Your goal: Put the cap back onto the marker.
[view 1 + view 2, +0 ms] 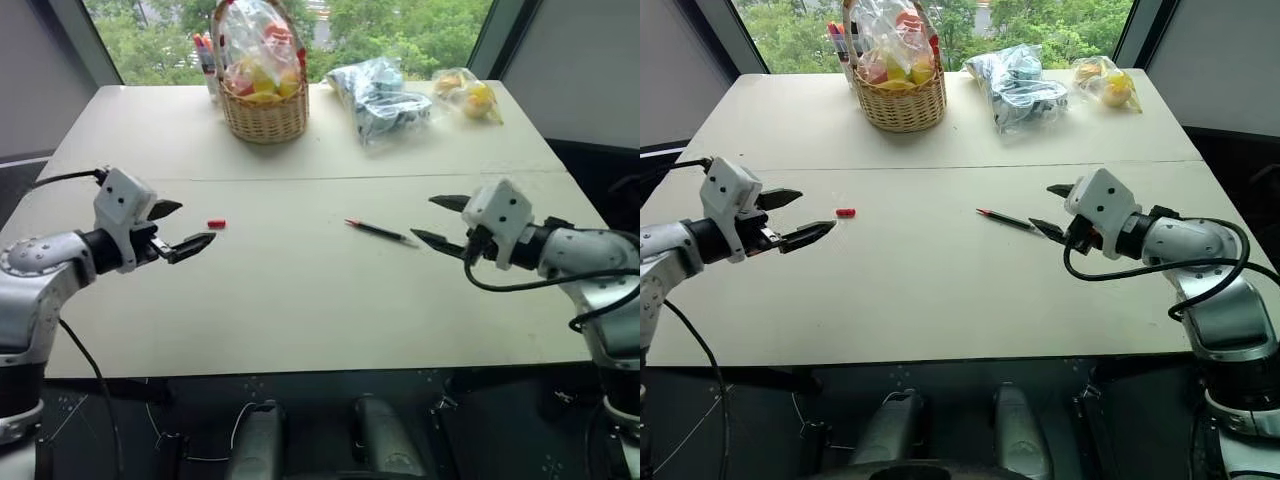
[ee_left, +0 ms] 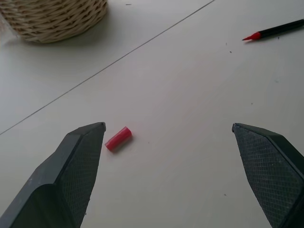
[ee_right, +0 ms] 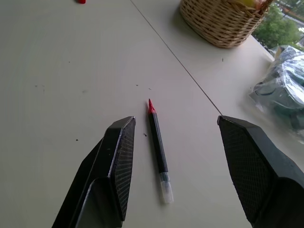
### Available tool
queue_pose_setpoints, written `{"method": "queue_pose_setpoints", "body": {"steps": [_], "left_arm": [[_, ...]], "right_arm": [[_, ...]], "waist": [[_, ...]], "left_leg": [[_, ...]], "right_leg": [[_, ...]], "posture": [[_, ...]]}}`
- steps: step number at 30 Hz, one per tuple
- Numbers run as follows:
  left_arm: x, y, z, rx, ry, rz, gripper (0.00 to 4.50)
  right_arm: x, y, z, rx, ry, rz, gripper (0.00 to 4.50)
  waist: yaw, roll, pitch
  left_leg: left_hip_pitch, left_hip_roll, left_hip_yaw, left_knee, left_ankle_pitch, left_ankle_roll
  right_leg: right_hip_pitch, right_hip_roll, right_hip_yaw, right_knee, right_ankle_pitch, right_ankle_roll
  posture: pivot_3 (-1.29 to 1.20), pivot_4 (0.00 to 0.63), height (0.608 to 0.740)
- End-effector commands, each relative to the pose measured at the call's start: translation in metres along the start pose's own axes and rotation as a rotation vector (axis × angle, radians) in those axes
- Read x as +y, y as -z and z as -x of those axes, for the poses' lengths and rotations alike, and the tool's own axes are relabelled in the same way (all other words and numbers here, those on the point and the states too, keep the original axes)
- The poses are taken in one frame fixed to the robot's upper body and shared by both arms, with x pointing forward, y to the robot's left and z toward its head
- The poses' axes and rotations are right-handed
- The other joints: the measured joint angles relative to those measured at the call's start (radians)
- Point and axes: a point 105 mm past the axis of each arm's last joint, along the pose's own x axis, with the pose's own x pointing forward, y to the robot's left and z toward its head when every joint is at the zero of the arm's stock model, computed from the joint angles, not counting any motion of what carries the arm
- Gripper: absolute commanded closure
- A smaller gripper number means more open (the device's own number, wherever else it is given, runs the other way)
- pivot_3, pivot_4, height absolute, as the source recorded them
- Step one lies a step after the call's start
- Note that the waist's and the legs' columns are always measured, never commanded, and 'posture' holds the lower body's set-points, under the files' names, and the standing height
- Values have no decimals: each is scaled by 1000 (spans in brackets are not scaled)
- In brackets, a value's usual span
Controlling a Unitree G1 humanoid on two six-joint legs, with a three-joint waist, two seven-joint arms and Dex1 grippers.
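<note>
- Left gripper [image 1: 182, 228]: fingers spread wide, nothing between them, above the table [image 1: 300, 300] at its left side, pointing inward and slightly down.
- Right gripper [image 1: 442, 222]: fingers also apart, empty, above the table's right side, pointing inward toward the left gripper.
- Cap [image 1: 216, 224]: tiny bright red cylinder, lying on its side on the table, just past the left gripper's fingertips. In the left wrist view it sits close to one fingertip [image 2: 90, 137], not touching.
- Marker [image 1: 380, 232]: slim black barrel, red pointed tip at one end, short clear/pale section at the other. Lies flat, uncapped, near table centre, red tip pointing toward the cap side. Pale end is nearest the right gripper; in the right wrist view the marker lies in line between the two fingers, out in front of them.
- Cap and marker well apart, both just in front of the seam across the table.
- Far side: wicker basket [image 1: 264, 115] with bagged items, then two plastic bags [image 1: 380, 95] to its right.
</note>
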Motion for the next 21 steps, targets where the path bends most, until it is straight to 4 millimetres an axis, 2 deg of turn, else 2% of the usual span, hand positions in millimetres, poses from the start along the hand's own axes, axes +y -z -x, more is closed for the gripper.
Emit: {"method": "queue_pose_setpoints", "body": {"steps": [1,7,21], "left_arm": [[3,-9,7,-29,10,-18,31],[-1,-8,7,-33,25,19,31],[0,-2,8,-17,27,28,31]], "right_arm": [[-4,-23,7,-57,-6,12,1666],[-3,-34,5,-84,-23,-7,1666],[-2,-38,0,-95,-38,-4,1666]], "waist": [[1,0,0],[2,0,0],[2,0,0]], "left_leg": [[0,0,0,0,0,0],[0,0,0,0,0,0],[0,0,1,0,0,0]], "right_leg": [[0,0,0,0,0,0],[0,-1,0,0,0,0],[0,-1,0,0,0,0]], "posture": [[0,150,740],[0,150,740],[0,150,740]]}}
